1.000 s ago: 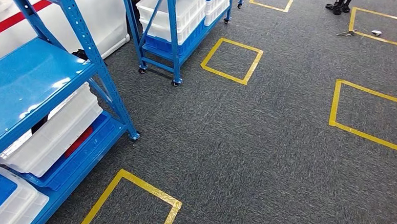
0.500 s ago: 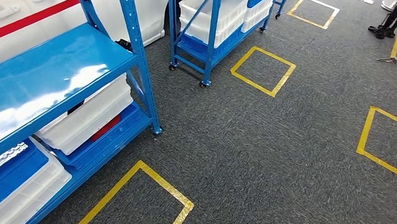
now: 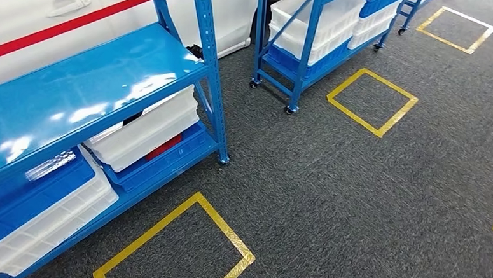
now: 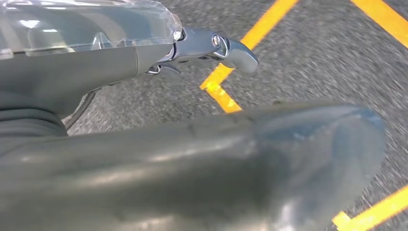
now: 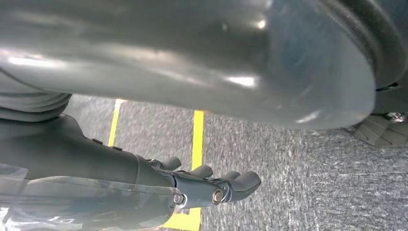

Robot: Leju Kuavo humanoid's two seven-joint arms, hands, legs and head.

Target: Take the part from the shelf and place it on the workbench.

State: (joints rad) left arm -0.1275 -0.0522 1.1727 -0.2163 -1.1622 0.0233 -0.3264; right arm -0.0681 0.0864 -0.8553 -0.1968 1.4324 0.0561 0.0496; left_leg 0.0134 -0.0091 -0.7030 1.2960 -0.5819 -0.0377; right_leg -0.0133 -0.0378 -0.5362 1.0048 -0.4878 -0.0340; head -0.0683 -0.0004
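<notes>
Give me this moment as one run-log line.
phase: approaching shelf | left hand: hanging over floor, holds nothing | right hand: hanging, holds nothing | part: not picked

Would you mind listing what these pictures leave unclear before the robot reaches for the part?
- Part: the shiny piece on the blue bin in the head view is too small to identify.
- Left hand: its thumb hides most fingers in the wrist view.
- White bin: contents hidden under the shelf.
</notes>
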